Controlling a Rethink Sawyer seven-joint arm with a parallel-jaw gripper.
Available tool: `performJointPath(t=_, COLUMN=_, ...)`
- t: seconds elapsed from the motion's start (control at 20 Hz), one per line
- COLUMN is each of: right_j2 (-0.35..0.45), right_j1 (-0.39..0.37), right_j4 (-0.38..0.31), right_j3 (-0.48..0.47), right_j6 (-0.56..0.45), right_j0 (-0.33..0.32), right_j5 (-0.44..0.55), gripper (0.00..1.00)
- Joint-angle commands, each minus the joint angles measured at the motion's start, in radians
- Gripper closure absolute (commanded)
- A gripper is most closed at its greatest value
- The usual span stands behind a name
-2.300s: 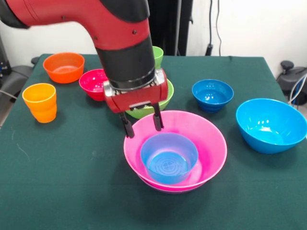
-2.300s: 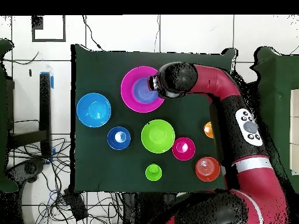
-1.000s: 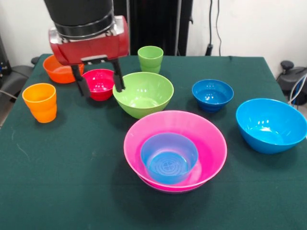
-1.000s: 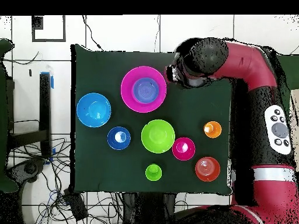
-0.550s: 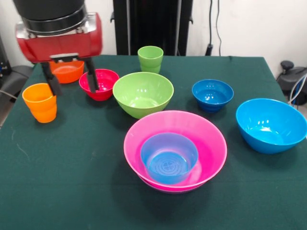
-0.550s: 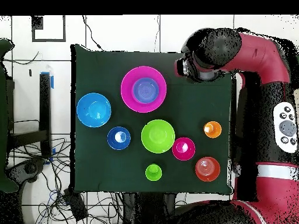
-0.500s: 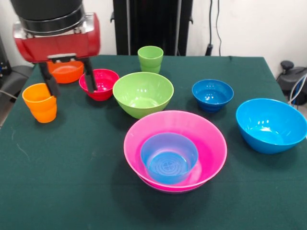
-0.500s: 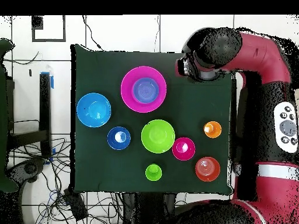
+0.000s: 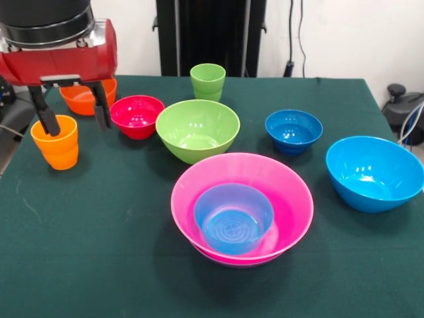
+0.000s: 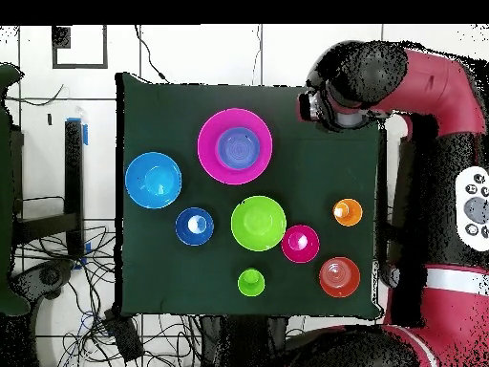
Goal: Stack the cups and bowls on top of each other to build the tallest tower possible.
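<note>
My gripper [image 9: 73,116] hangs open and empty at the front view's upper left. One finger [image 9: 45,118] overlaps the rim of the orange cup [image 9: 55,142]; the other [image 9: 101,112] hangs between that cup and the red bowl [image 9: 136,116]. The tower is the pink bowl [image 9: 285,192] with a small light-blue bowl [image 9: 233,218] inside; the purple bowl is hidden under it. The orange bowl [image 9: 85,98], lime bowl [image 9: 197,130], green cup [image 9: 207,81], dark-blue bowl [image 9: 293,130] and sky-blue bowl [image 9: 374,172] stand apart. In the overhead view the gripper [image 10: 309,104] shows beside the pink bowl [image 10: 212,143], away from the orange cup [image 10: 348,211].
The dark green cloth [image 9: 99,232] covers the table. My arm [image 10: 430,105] reaches along the table's right side in the overhead view. A black stand [image 9: 199,33] rises behind the far edge. Cables [image 10: 67,287] lie on the floor at the overhead's left.
My gripper has moved from over the pink bowl leftwards in the front view, past the red bowl, to in front of the orange cup. It stayed open. The bowls and cups have not moved.
</note>
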Motion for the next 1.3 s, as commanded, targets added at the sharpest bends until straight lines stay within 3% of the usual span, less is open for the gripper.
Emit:
performJointPath(t=0.05, right_j2=-0.003, right_j1=-0.003, right_j4=-0.049, right_j3=0.153, right_j6=-0.281, right_j0=-0.031, right_j5=-0.025, gripper=0.00)
performJointPath(t=0.5, right_j2=-0.009, right_j1=-0.072, right_j4=-0.032, right_j3=0.320, right_j6=-0.193, right_j0=-0.077, right_j5=-0.097, gripper=0.00)
performJointPath(t=1.3, right_j2=0.001, right_j1=-0.041, right_j4=-0.033, right_j3=0.457, right_j6=-0.097, right_j0=-0.123, right_j5=-0.254, gripper=0.00)
